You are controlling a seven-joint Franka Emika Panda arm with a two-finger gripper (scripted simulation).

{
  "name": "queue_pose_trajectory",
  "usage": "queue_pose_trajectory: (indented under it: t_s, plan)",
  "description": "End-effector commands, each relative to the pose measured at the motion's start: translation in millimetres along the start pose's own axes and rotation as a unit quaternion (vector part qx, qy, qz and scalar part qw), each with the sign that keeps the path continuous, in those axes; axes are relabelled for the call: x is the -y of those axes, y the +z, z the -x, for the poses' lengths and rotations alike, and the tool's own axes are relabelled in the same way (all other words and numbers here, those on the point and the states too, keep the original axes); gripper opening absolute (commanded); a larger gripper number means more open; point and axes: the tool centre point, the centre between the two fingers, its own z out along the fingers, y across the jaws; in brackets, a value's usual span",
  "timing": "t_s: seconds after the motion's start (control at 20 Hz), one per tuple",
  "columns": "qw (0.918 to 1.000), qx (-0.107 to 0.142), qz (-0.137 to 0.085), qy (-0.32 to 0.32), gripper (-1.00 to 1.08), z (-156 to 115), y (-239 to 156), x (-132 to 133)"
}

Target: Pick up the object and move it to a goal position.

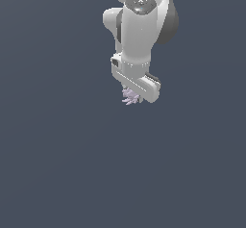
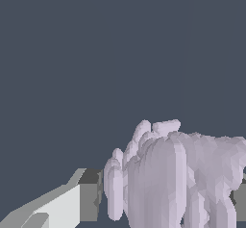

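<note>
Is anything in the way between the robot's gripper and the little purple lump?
Nothing visible is in the way. The gripper is already right at the purple lump, and in the wrist view the lump sits between the fingers. No goal marker shows in either view, so that path cannot be judged.

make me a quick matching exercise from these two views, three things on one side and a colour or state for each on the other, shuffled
Things:
1. object
2. arm
3. floor

Colour or state:
A. plain dark slate grey, nothing else lying on it in view
B. pale lavender, lumpy with small prongs, sitting between the fingers
C. white with dark grey parts, reaching down from the top of the exterior view

Pairs: 1-B, 2-C, 3-A
</note>
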Motion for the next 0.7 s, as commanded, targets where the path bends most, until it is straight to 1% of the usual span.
queue_pose_trajectory:
  t_s: [0.0, 0.35, 0.65]
  plan:
    - [1.0000, 0.000, 0.001, 0.000, -1.00, -6.2, -25.9, -0.2]
    - [1.0000, 0.000, 0.001, 0.000, -1.00, -23.6, -93.2, 1.7]
    - [1.0000, 0.000, 0.001, -0.001, -1.00, -34.5, -132.7, 3.8]
